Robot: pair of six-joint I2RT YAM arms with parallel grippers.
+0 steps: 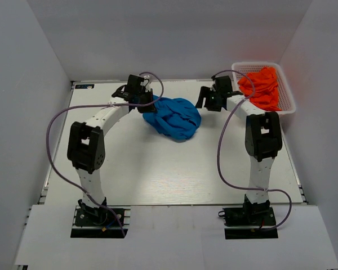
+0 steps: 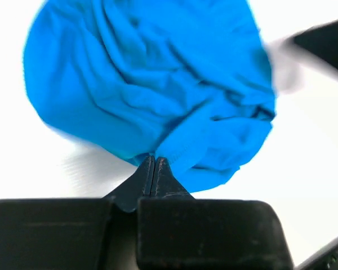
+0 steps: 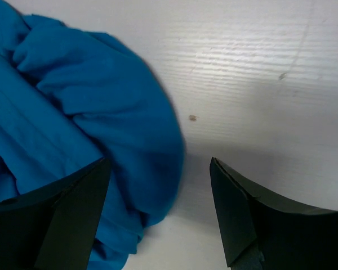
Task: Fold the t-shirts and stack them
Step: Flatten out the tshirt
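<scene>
we see the blue t-shirt [image 1: 174,117] lying crumpled in a rounded heap on the white table [image 1: 158,169], towards the far side and about midway between the two arms. the left gripper [image 1: 146,106] sits at the heap's left edge. in the left wrist view its claw [image 2: 155,162] is pressed together, the two tips meeting with no gap, and the blue t-shirt [image 2: 152,84] gathers right down into those tips, so we read it as pinching a small bit of the shirt's near edge. the right gripper [image 1: 211,103] is just beside the heap's right side, between the shirt and the basket [image 1: 288,98]. in the right wrist view its claw [image 3: 158,163] is spread wide with bare table showing between the fingers; one finger [image 3: 73,214] overlaps the blue t-shirt [image 3: 73,124] at its rim, the other stands over the table, and nothing is gripped. we cannot tell whether that finger touches the cloth. the orange-red t-shirts [image 1: 262,87] are bunched up inside the white mesh basket at the far right corner of the table, well apart from the blue one. cables loop from each arm down to its base.
</scene>
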